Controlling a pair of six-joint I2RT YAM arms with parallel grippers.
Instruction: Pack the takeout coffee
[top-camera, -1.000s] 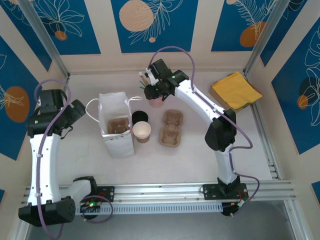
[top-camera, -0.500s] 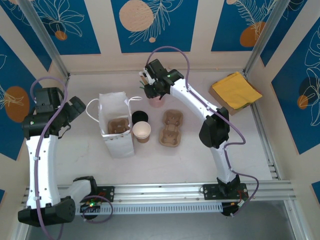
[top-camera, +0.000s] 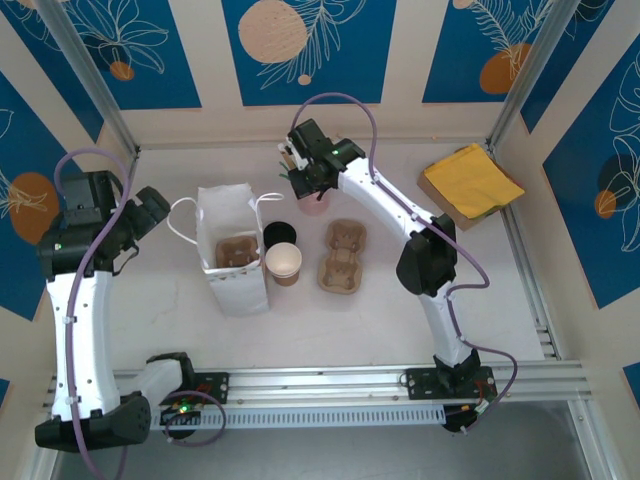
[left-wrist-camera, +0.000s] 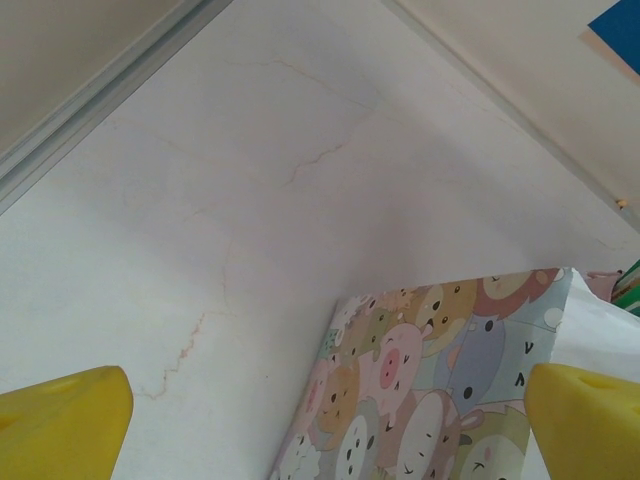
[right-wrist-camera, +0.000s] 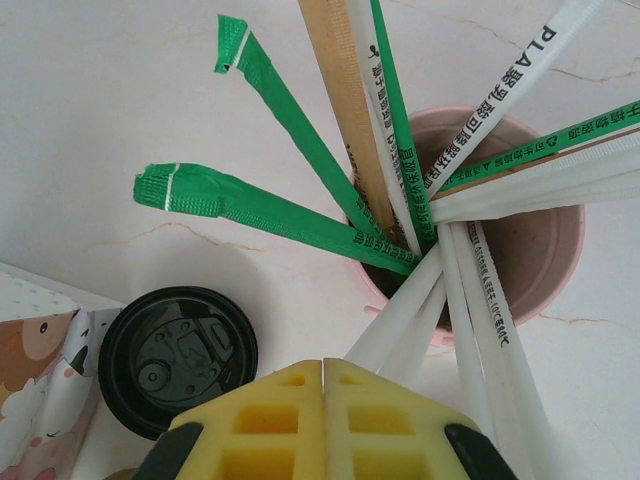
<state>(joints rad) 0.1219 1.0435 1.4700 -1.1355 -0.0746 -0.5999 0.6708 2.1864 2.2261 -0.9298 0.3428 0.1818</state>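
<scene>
- Takeout coffee (right-wrist-camera: 178, 360): lidded cup upright on the table, just left of the right gripper (right-wrist-camera: 323, 395) and lower than its pads. It stands against the corner of the paper bag (right-wrist-camera: 35, 400) and is not yet packed.
- Right gripper: pads pressed flat together over the near rim of the pink cup (right-wrist-camera: 540, 250). The white straws (right-wrist-camera: 400, 330) run under the pad tips. I cannot tell whether one is pinched.
- Judgement: this arm is after a straw to go with the order, so the coffee waits within short reach.
- Straws fan out loosely, so singling one needs a tip pinch.
- Left gripper (left-wrist-camera: 325, 410): fingers spread wide, nothing between them. It hangs off the bag's printed side, likely ready to steady the bag during loading.
</scene>
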